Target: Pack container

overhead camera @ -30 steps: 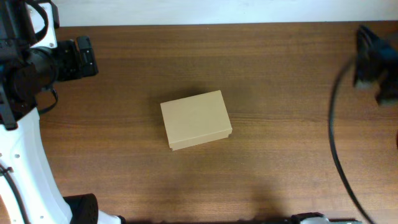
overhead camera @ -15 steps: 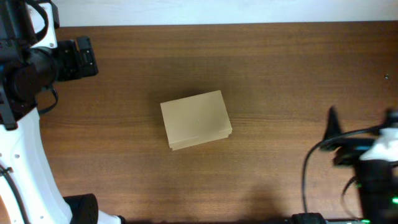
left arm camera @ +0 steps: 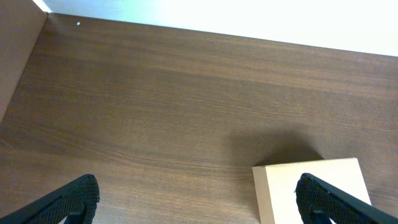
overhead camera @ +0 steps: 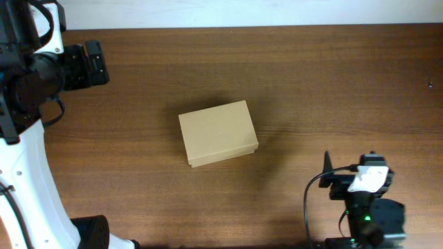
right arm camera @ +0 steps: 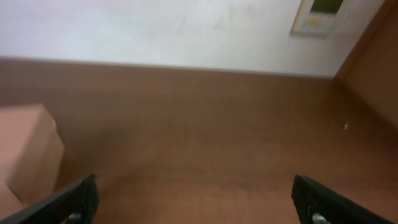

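Left gripper sits at the far-left edge of the table, unmoved, jaws wide, nothing between them. Box mid-table, shut, slightly skewed, same spot as a second ago. The change is on the right: right arm was up by the far edge, now folded back into the near right corner. Right gripper jaws wide, empty, box well off to its left. No loose items in view. Likely packing is done and the arm is retiring.

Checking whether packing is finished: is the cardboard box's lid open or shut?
Shut: from overhead the cardboard box shows a flat, unbroken top, and no interior is visible.
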